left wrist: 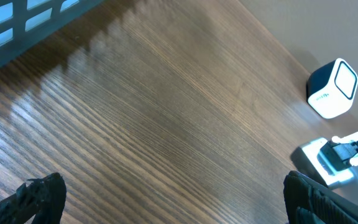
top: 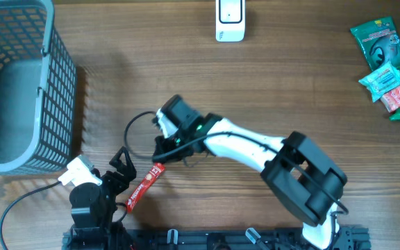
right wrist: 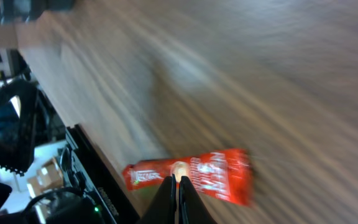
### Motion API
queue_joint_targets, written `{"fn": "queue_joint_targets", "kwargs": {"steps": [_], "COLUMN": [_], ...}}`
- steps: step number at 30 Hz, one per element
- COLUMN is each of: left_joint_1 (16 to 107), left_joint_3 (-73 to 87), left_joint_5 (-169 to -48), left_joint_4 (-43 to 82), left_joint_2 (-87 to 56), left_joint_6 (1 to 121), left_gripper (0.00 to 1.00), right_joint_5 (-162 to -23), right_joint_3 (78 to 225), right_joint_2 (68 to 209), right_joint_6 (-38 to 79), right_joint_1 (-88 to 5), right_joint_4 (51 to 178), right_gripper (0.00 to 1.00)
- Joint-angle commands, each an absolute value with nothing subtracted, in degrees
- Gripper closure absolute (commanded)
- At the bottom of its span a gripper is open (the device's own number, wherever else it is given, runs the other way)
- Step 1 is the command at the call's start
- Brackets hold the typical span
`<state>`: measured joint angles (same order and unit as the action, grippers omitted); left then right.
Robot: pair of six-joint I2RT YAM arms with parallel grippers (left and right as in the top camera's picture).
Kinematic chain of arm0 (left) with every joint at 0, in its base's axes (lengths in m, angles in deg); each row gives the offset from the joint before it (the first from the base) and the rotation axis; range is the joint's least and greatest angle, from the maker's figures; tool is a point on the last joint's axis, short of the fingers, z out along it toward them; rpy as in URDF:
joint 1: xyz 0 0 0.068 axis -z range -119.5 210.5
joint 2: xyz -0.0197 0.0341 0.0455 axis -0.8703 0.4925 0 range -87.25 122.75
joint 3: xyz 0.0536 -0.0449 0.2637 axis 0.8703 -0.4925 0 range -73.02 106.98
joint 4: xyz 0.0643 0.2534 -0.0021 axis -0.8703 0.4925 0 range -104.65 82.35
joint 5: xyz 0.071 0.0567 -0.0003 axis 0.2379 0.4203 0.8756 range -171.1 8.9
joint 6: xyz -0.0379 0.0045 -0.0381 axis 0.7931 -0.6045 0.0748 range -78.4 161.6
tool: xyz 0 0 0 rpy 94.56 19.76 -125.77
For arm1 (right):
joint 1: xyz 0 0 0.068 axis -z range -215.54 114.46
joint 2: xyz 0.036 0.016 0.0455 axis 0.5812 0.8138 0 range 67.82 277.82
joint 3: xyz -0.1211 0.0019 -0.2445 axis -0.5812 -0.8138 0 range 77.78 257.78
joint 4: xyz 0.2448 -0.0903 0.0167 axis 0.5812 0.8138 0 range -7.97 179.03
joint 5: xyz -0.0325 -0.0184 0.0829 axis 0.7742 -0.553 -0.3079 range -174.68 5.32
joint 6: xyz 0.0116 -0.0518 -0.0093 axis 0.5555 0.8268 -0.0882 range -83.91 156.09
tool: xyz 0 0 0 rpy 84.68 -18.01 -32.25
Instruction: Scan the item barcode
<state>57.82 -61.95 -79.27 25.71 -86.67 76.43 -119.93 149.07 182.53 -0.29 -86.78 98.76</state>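
The right hand is shut on nothing, above the red packet. It does not pinch the packet, which lies on the wood below the fingers. The packet is well apart from the scanner, on the robot's side of it, close to the front edge of the worktop.

I think the first danger is the grip itself. There is no hold yet, and the wrapper looks smooth, so once gripped the packet can slide out on the long way toward the scanner, most of all if the arm moves fast.

The second danger is the barcode. I cannot see it in any view. The packet is thin and soft, so it can bend or twist while it is carried. Then the code may face away from the scanner, or arrive too crooked to be read.

The third danger is the left hand. It stands wide and holds nothing, and it is even farther from the scanner than the packet, just beside one end of the packet. If the right arm picks up the packet and swings it sideways, that end can catch on those open fingers and be pulled loose.

The basket, well off to one side of the scanner, is not in the way, in my opinion.
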Motion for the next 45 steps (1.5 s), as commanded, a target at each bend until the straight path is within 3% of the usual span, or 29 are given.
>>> {"fn": "queue_joint_targets", "kwargs": {"steps": [1,26,39,45], "left_joint_1": [58.15,58.15,58.15,58.15], "left_joint_3": [-62.54,-62.54,-62.54,-62.54], "left_joint_5": [-78.68,-78.68,-78.66,-78.66], "left_joint_4": [25.78,25.78,25.78,25.78], "left_joint_2": [-86.71,-86.71,-86.71,-86.71], "left_joint_6": [76.78,76.78,76.78,76.78], "left_gripper": [0.00,0.00,0.00,0.00], "right_joint_5": [-116.41,-123.51,-119.84,-115.93], "right_joint_3": [148.65,148.59,148.59,148.59], "right_joint_2": [182.49,191.26,192.46,192.46], "right_joint_6": [-1.67,-9.15,-15.92,-17.74], "right_joint_1": [-89.64,-91.81,-88.37,-82.47], "right_joint_4": [96.34,96.84,101.19,101.80], "right_gripper": [0.95,0.96,0.96,0.96]}}
